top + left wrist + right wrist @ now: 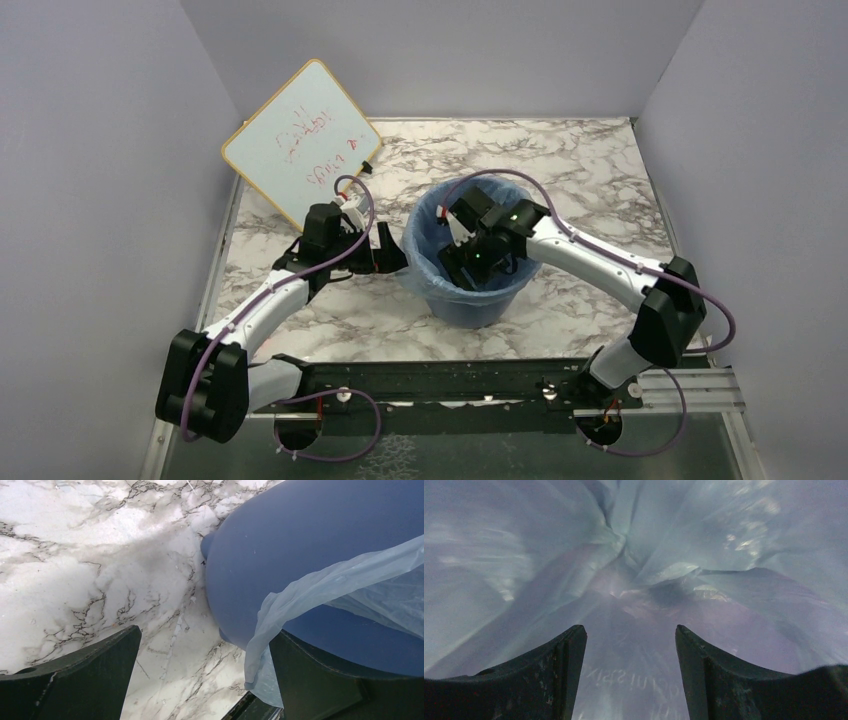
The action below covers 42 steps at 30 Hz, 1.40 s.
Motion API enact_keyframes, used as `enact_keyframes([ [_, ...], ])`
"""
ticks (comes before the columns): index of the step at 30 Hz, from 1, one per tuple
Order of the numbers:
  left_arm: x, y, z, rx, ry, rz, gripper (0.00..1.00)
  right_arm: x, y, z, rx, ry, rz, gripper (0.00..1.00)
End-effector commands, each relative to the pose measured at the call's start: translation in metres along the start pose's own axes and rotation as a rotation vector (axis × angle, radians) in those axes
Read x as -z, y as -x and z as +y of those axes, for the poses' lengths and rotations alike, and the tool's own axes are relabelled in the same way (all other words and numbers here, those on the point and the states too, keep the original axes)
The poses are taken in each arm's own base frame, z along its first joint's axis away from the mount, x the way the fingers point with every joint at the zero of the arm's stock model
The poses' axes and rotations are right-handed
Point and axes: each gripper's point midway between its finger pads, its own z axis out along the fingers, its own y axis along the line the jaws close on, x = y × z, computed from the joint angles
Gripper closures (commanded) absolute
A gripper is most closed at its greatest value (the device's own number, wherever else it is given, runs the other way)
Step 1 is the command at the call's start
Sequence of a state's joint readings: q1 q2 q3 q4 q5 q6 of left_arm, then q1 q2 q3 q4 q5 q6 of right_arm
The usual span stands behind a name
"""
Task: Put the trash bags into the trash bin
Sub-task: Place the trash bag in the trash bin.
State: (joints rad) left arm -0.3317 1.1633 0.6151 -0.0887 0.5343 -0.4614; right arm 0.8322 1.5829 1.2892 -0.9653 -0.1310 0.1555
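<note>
Right wrist, trash bag [624, 555] interior, left wrist, hem outside trash bin [300, 545]

Whiteboard [300, 140] scrawl, bag [630, 680] print: illegible

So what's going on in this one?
Two robot arms are working a light-blue trash bag into a blue bucket on a marble-patterned table. The right end effector is down inside the bucket, jaws apart, with bag plastic all around it and nothing clamped. The left end effector sits wide open beside the bucket's outer wall, where a flap of the bag hangs over the rim. The bag is mostly in, with its edge draped outside.
</note>
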Motion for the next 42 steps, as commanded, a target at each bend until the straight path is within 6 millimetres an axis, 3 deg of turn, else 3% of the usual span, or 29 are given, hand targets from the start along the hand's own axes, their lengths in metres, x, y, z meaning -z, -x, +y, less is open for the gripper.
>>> enact_keyframes([
  [1, 0.000, 0.009, -0.009, -0.037, -0.026, -0.006, 0.01, -0.026, -0.044, -0.011, 0.015, -0.034, 0.185, 0.29],
  [3, -0.001, 0.008, -0.006, -0.034, -0.017, -0.005, 0.01, -0.039, -0.052, -0.024, 0.002, -0.102, 0.225, 0.30],
  [11, -0.001, 0.007, -0.005, -0.032, -0.015, -0.001, 0.01, -0.093, -0.075, -0.030, 0.008, -0.081, 0.353, 0.30],
  [14, 0.000, 0.006, -0.006, -0.034, -0.018, 0.001, 0.01, -0.100, -0.077, -0.040, 0.000, -0.139, 0.362, 0.30],
  [20, -0.001, 0.007, -0.006, -0.035, -0.016, 0.002, 0.01, -0.072, -0.044, -0.028, 0.001, -0.107, 0.225, 0.29],
  [26, -0.002, 0.007, -0.006, -0.033, -0.020, 0.006, 0.01, -0.043, -0.025, -0.018, -0.003, -0.082, 0.131, 0.28],
  [34, -0.002, 0.007, -0.007, -0.034, -0.022, 0.007, 0.01, -0.018, -0.006, -0.014, -0.011, -0.086, 0.045, 0.28],
  [38, -0.002, 0.007, -0.008, -0.038, -0.029, 0.008, 0.01, 0.008, 0.023, -0.021, -0.021, -0.149, -0.100, 0.27],
  [42, 0.000, 0.010, -0.009, -0.045, -0.029, 0.000, 0.01, 0.041, 0.052, -0.015, -0.009, -0.142, -0.243, 0.25],
])
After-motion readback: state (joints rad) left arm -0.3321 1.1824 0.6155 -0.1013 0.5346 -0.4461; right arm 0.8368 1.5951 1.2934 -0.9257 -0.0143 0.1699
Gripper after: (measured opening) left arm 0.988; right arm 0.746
